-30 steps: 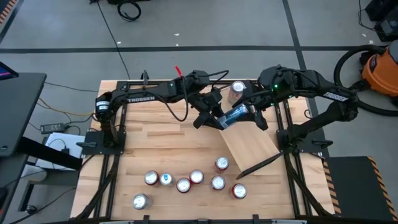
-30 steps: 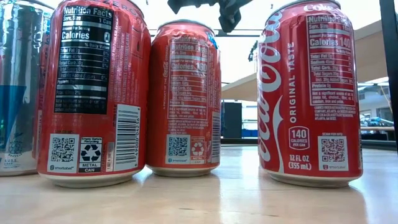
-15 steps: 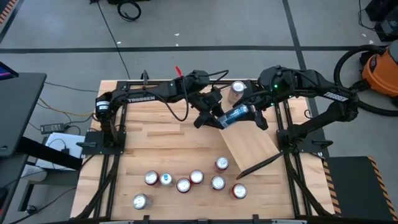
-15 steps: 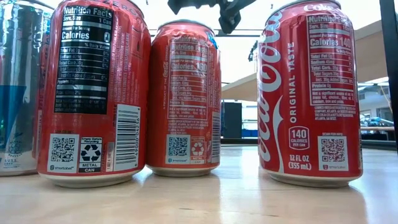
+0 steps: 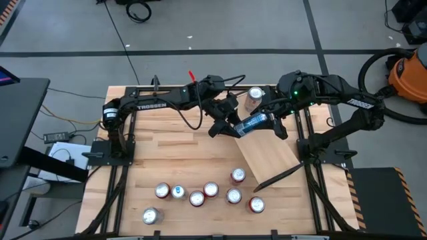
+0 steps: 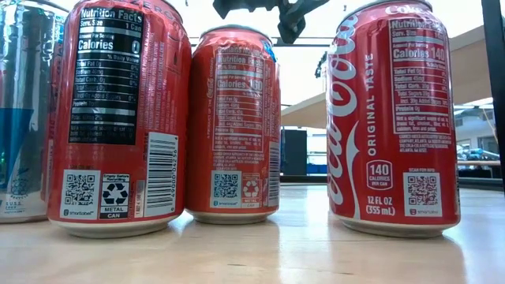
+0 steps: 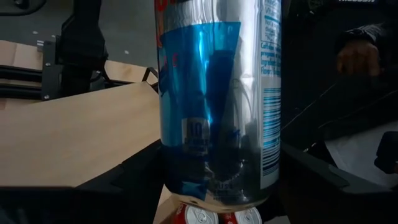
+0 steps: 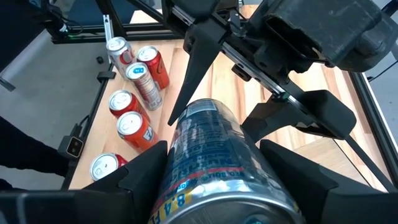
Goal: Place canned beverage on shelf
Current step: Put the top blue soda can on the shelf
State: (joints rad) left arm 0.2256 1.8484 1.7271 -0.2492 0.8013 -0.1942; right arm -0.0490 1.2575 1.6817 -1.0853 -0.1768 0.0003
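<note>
2 grippers on 1 can, is that a hand-over? (Ana)

It looks like one. In the high view the blue-and-silver can (image 5: pixel 252 123) hangs in the air just above centre of the frame, lying on its side over the upper end of the shelf (image 5: pixel 270 157). The right gripper (image 5: pixel 265 120) is pinching it; the right wrist view shows the can wedged between its 2 dark fingers. (Ben)

And the left one? (Ana)

The left gripper (image 5: pixel 229 128) sits around the can's other end, but I cannot tell whether it has clamped yet. (Ben)

So the can is not on the shelf. (Ana)

Not yet. The plank runs diagonally from centre toward the lower right of the frame, and the can hangs clear of it. I judge the step to be mid-transfer. Next, 1 gripper must hold firmly before the other lets go — then the can needs turning upright and lowering onto bare wood. If both let go, it drops. (Ben)
</note>
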